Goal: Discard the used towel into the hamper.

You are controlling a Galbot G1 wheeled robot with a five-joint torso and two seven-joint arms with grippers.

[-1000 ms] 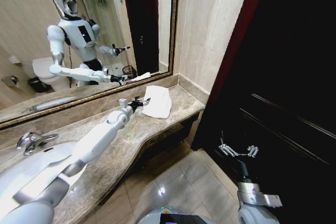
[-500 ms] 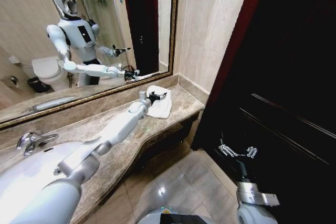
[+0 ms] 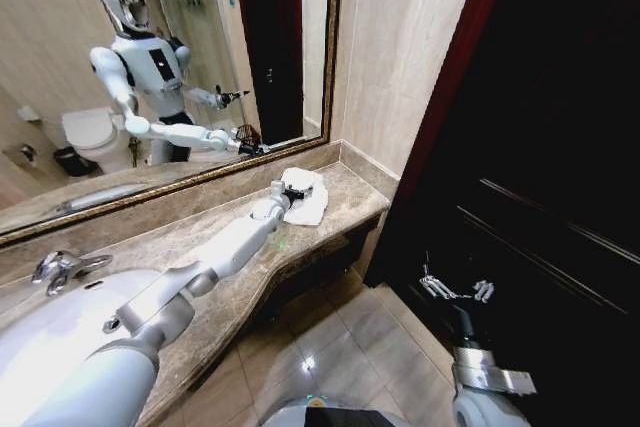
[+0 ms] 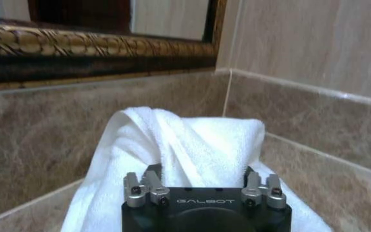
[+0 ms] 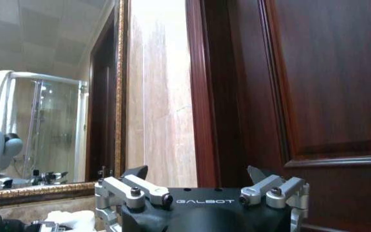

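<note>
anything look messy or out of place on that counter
Yes: a crumpled white terry towel lies bunched at the far corner of the brown marble counter, near the gold-framed mirror. The left claw is on it; the right claw hangs by the dark wooden door.

Arms white/silver w/ grey joints; left gripper & right gripper black housings marked GALBOT, silver finger links w/ black screws.
</note>
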